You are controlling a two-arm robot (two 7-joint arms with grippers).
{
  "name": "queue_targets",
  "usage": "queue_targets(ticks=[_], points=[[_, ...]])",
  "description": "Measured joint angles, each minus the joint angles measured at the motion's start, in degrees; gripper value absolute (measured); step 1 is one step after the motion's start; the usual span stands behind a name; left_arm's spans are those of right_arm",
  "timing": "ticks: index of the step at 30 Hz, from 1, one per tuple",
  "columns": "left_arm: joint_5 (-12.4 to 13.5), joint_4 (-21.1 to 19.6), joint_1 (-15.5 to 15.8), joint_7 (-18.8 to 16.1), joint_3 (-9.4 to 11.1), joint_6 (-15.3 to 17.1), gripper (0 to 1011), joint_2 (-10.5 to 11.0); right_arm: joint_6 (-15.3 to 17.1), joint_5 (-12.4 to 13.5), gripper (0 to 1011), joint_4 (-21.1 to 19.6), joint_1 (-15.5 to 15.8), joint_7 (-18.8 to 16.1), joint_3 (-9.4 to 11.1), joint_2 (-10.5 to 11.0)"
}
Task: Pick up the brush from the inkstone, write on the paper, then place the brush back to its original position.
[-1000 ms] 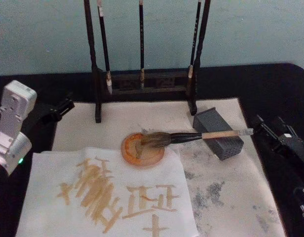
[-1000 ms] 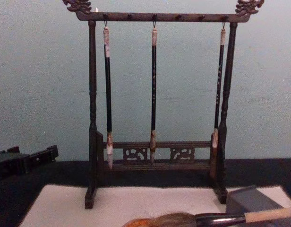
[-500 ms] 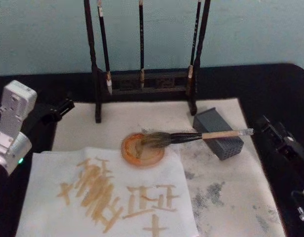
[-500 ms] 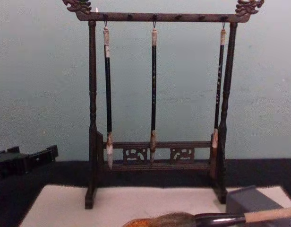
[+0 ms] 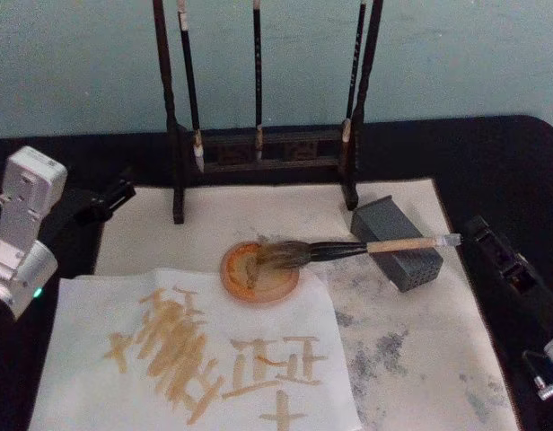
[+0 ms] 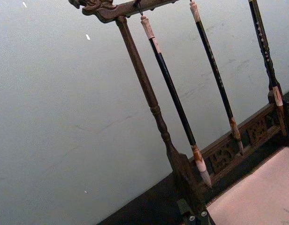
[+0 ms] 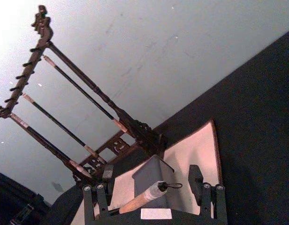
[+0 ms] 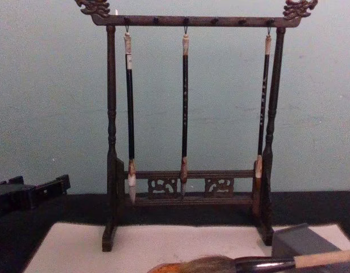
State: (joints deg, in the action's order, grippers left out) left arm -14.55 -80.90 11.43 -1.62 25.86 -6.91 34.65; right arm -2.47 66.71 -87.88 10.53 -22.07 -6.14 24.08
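Currently logged, one moment at the black bench [image 5: 492, 162]:

1. Right gripper [image 5: 492, 253], low at the bench's edge, arm reaching forward along it. Fingers [image 7: 195, 178] spread wide and holding nothing.
2. Brush [image 5: 348, 248], lying nearly level. Its white end cap with cord loop sits just ahead of the fingers, in line with the gap between them and not touching either. The tan handle runs away from the fingers across the top of a grey block [image 5: 411, 260]. The bushy head rests in the round orange inkstone [image 5: 236, 283], farther from the fingers than the block.
3. Paper [image 5: 88, 395], white sheet with tan strokes, flat on a stained beige mat [image 5: 411, 359]. It is well apart from the fingers, past the inkstone, one corner touching the inkstone's edge.
4. Dark wooden rack [image 5: 258, 148], upright beyond the block, three thin brushes [image 8: 184, 108] hanging from it.
5. Left gripper [image 5: 101, 199], parked off the mat's far side, well apart from the brush.
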Motion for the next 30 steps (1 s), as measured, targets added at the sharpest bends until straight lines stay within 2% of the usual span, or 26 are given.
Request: queue_targets(ticks=[11, 30], points=[[0.00, 0.00, 0.00, 0.00, 0.00, 0.00, 1002, 0.00, 1.57, 3.18, 1008, 3.47, -2.73, 0.56, -2.01, 0.59], [0.00, 0.00, 0.00, 0.00, 0.00, 0.00, 1002, 0.00, 2.50, 6.21, 1008, 6.77, -6.45, -0.14, -5.87, 0.93]])
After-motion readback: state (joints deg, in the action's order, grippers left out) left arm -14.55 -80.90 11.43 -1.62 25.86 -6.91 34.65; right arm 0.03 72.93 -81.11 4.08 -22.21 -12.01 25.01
